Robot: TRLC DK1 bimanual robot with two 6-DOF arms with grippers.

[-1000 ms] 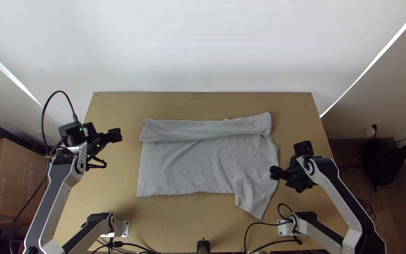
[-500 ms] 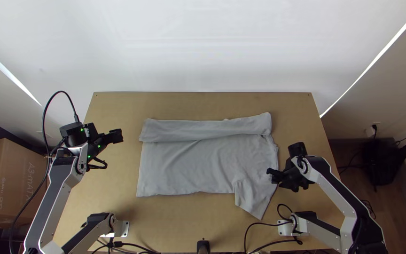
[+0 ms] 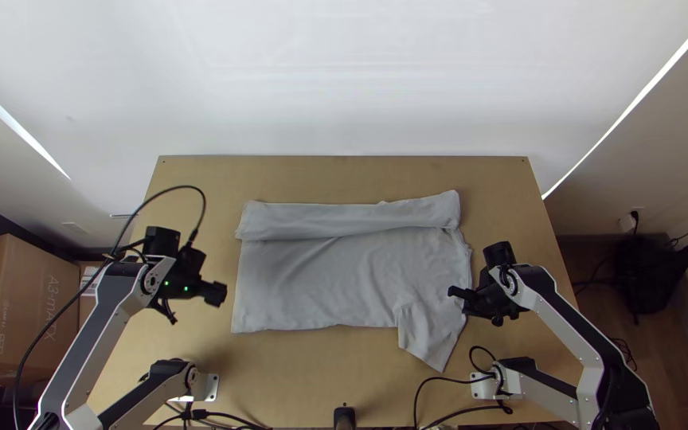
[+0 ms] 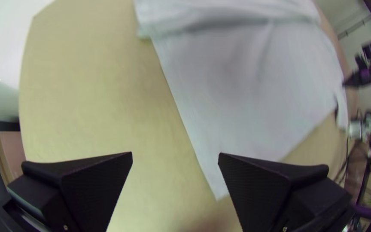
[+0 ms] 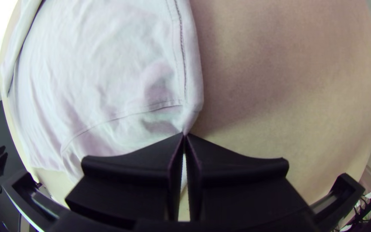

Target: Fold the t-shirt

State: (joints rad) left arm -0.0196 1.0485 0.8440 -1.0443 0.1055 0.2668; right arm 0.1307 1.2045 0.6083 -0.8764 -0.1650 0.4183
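The right hand [image 5: 185,134] is clenched on a pinch of edge by the near sleeve [image 3: 431,338], while the left hand [image 4: 175,154] hangs wide and empty just beside the hem, presumably so both can lift that side evenly. The t-shirt [image 3: 328,279] lies mid-surface [image 3: 304,370], its far side already a folded strip [image 3: 344,217], likely to be overlapped next.

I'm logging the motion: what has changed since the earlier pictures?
The left gripper has moved inward and toward the table's near edge. The right gripper has edged inward; it pinches the t-shirt's edge, but when it closed I cannot tell. The far-side fold stayed.
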